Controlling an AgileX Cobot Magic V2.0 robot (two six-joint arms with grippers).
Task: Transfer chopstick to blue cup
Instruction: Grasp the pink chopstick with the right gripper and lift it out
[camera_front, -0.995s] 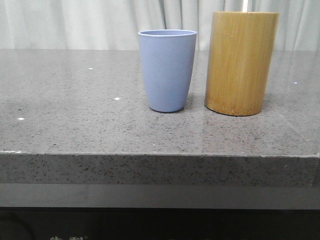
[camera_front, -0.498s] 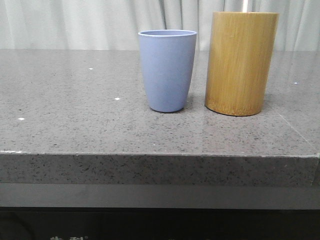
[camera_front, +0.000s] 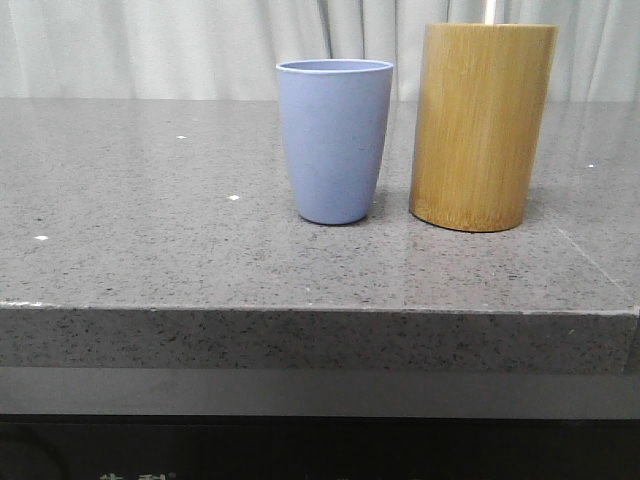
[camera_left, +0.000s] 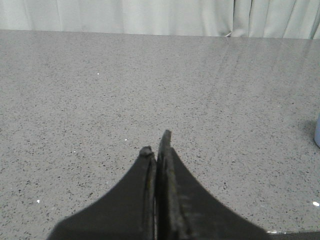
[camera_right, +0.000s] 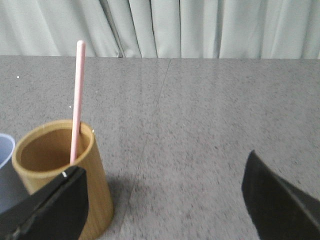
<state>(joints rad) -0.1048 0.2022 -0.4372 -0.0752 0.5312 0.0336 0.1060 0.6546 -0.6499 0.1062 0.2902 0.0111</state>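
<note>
The blue cup (camera_front: 334, 140) stands upright on the grey stone table (camera_front: 150, 250), just left of a taller bamboo cylinder (camera_front: 482, 125). In the right wrist view one pale-pink chopstick (camera_right: 77, 100) stands in the bamboo cylinder (camera_right: 97, 185), leaning on its rim; only a sliver of the chopstick (camera_front: 490, 11) shows above the cylinder in the front view. My right gripper (camera_right: 167, 162) is open and empty, with the cylinder beside one finger (camera_right: 50, 205). My left gripper (camera_left: 157, 145) is shut on nothing, over bare table, and the cup's edge (camera_left: 317, 132) shows at the side.
Neither arm shows in the front view. Pale curtains (camera_front: 150, 45) hang behind the table. The table's front edge (camera_front: 300, 310) runs across the front view below the cup and cylinder.
</note>
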